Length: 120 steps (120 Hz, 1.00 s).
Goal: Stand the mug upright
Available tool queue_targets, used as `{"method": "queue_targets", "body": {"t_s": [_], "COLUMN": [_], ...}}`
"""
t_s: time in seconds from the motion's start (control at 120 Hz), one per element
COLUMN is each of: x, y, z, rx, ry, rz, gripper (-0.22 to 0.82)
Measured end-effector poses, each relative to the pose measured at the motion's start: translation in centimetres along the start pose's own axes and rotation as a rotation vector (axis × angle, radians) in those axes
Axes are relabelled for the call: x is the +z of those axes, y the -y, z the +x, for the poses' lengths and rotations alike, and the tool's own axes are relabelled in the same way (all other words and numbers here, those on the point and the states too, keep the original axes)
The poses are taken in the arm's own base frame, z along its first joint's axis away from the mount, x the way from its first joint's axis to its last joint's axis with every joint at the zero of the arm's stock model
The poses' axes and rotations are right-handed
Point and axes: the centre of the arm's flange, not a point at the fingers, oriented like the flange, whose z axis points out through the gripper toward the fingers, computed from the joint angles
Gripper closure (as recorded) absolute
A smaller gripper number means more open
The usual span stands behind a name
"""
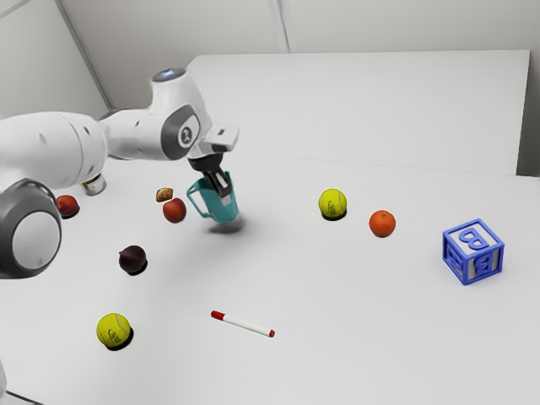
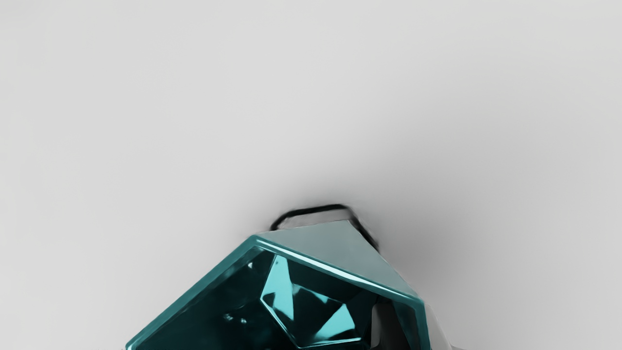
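Mug (image 1: 221,210), teal: in our gripper (image 1: 223,191), which pinches its wall, one finger inside, one outside; base low over the table (image 1: 329,278), lip leaning slightly toward eleven o'clock in the exterior view, handle at nine. From the mug, we list by that view's clock: apple (image 1: 175,210), red, near, nine; ball (image 1: 332,203), yellow, three; orange (image 1: 382,224), beyond it, three; block (image 1: 472,251), blue-edged, farthest, three; marker (image 1: 243,324), red-capped, lying, six; second ball (image 1: 113,330), yellow, seven; onion (image 1: 132,259), dark, eight.
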Motion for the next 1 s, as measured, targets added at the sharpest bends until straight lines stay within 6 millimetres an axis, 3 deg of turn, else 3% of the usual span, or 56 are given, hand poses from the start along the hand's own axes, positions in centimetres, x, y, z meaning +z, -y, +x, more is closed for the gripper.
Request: {"method": "queue_targets", "body": {"t_s": [0.275,0.5,0.658,0.75,0.867,1.0], "x": [1.9,2.4,2.3,1.8,-1.8,-11.1], "y": [-0.1,-0.2,-0.2,-0.1,0.0,0.8], "z": [-0.2,-0.2,-0.2,-0.1,0.4,2.5], "rx": [-0.133,-0.245,-0.294,-0.315,-0.333,-0.351], "ry": [0.000,-0.019,-0.027,-0.036,-0.077,-0.136], "rz": [0.038,0.019,0.010,0.011,0.024,0.020], "gripper": [0.78,0.78,0.42,0.28,0.16,0.09]}}
